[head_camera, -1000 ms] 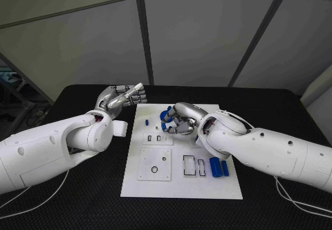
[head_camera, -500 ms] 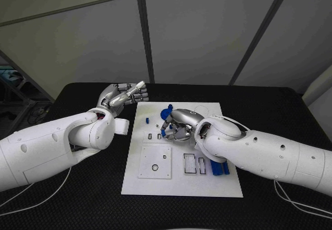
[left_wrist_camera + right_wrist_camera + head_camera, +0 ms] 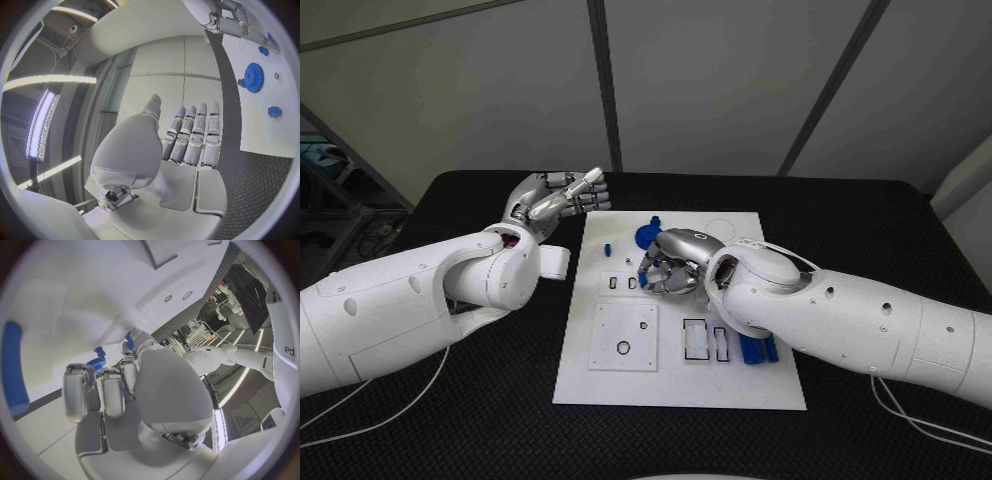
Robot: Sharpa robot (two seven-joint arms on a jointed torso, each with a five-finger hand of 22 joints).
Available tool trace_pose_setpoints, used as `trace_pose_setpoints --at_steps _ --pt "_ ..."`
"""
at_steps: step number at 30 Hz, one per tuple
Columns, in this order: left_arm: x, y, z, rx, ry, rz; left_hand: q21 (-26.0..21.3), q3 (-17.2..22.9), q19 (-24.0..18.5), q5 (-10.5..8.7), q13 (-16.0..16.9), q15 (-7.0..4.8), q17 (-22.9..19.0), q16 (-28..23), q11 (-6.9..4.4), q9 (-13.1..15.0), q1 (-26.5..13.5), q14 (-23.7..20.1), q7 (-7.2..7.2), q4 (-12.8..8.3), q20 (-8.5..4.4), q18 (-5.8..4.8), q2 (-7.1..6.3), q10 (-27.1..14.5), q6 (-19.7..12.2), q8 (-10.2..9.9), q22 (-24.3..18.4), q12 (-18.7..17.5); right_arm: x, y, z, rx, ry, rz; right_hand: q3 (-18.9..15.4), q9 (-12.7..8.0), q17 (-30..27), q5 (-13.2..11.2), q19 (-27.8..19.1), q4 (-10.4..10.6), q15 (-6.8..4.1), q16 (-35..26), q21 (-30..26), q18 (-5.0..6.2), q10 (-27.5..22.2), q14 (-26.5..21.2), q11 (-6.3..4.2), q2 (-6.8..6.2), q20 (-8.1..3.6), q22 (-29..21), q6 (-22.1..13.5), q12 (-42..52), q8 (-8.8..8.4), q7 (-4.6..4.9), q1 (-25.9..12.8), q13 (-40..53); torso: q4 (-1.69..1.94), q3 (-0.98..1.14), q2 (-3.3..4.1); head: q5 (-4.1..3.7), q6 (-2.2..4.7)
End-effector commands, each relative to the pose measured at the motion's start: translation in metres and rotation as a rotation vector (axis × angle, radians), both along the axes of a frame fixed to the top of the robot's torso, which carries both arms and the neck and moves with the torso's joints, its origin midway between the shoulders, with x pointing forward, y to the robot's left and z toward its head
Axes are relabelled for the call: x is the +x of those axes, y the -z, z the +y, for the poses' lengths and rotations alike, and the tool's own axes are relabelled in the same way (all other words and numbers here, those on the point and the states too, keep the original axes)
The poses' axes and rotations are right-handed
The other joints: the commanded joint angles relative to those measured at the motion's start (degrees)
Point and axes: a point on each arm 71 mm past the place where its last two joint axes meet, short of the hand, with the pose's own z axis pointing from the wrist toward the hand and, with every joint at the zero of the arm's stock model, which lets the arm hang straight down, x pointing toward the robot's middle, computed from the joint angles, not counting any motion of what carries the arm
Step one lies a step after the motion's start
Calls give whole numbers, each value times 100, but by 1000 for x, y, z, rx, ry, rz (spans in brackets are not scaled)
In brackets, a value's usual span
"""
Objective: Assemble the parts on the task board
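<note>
With fingers curled over the white plastic task board (image 3: 678,385), the right hand (image 3: 672,262)'s grasp is unclear, so it should lower gently beside the round blue plastic gear (image 3: 648,237).

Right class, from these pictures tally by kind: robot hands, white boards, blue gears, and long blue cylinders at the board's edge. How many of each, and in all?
Hands: 2 (left hand, right hand)
Board: 1
Gear: 1
Cylinders: 2, partly hidden by the right arm
Total: 6
</note>
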Motion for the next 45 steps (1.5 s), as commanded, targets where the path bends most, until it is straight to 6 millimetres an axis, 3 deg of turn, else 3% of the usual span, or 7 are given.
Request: trace_pose_setpoints --at_steps 1,45 --pt "0 -2 -1 0 14 -10 -22 -3 -33 -31 4 4 -2 -26 13 -6 -6 49 -10 -35 22 -46 57 36 44 -30 -6 -13 0 2 0 -33 2 6 23 3 1248 1 61 23 -30 13 10 -21 4 539 -1 7 -32 636 83 2 16 -31 -67 -9 1 -1 -1 -5 -2" --pt "-1 -2 -3 1 21 -7 -25 -3 -34 -32 2 5 -2 -34 17 -8 -5 50 -2 -45 22 -46 58 25 37 -35 -11 -19 2 2 1 -22 5 -4 -2 -49 1216 -85 -2 94 81 -4 -43 -1 -191 531 135 -281 58 547 -306 -217 -184 129 -432 -237 -1 1 0 -46 -5"
